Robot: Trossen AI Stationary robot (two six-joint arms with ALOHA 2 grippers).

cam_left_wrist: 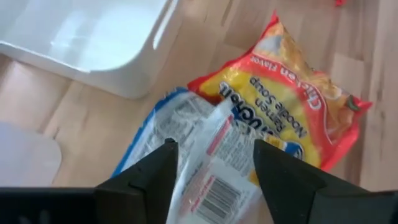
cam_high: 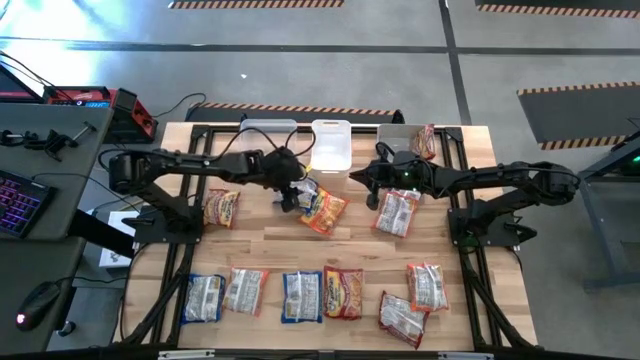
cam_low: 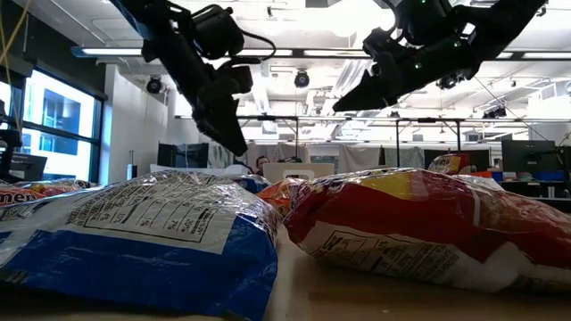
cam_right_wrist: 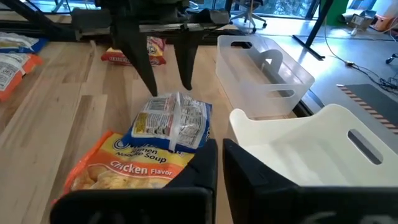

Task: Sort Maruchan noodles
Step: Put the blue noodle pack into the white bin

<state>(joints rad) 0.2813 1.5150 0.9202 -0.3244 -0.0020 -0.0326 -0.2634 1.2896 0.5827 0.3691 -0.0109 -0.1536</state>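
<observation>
A blue-and-white noodle packet (cam_right_wrist: 171, 121) lies at the table's middle, one end resting on an orange chicken-flavour packet (cam_right_wrist: 124, 163). My left gripper (cam_right_wrist: 166, 84) stands open just above the blue-and-white packet (cam_left_wrist: 186, 124), fingers slanting down on either side of it, apart from it. My right gripper (cam_right_wrist: 219, 152) is shut and holds nothing, hovering to the right of the two packets (cam_high: 322, 210) and near the white bin (cam_high: 330, 145). Other Maruchan noodles lie flat on the table: an orange one (cam_high: 222, 208) at the left and a pink-and-white one (cam_high: 397, 212) at the right.
A clear bin (cam_high: 268, 133), the white bin (cam_right_wrist: 323, 146) and another clear bin (cam_high: 400, 135) stand along the far edge; a pink packet (cam_high: 425, 140) lies at the far right. Several packets (cam_high: 301, 296) lie in a row near the front edge.
</observation>
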